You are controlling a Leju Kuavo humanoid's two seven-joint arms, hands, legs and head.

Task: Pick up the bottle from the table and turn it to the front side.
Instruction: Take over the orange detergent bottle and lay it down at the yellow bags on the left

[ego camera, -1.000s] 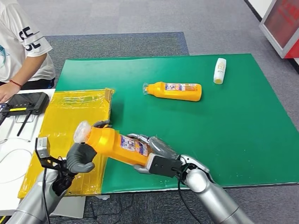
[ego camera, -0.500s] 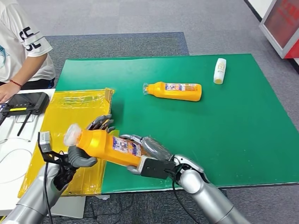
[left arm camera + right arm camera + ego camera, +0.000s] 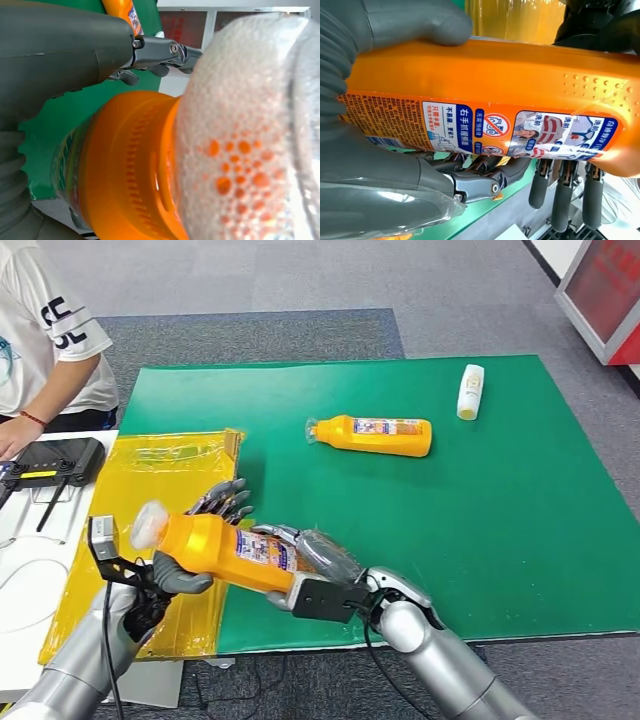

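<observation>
Bottle [image 3: 219, 548] — orange, in right robot hand [image 3: 317, 560]

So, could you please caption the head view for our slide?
Both hands, left hand and right hand, hold an orange plastic bottle above the green mat.

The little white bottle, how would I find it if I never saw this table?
Start at the big green mat covering the table. Go to its far right corner, away from the robot, where the small white bottle lies on its side by itself. Its neighbour, the orange bottle lying mid-mat, is longer and orange, and another orange bottle is up in the robot's hands.
</observation>
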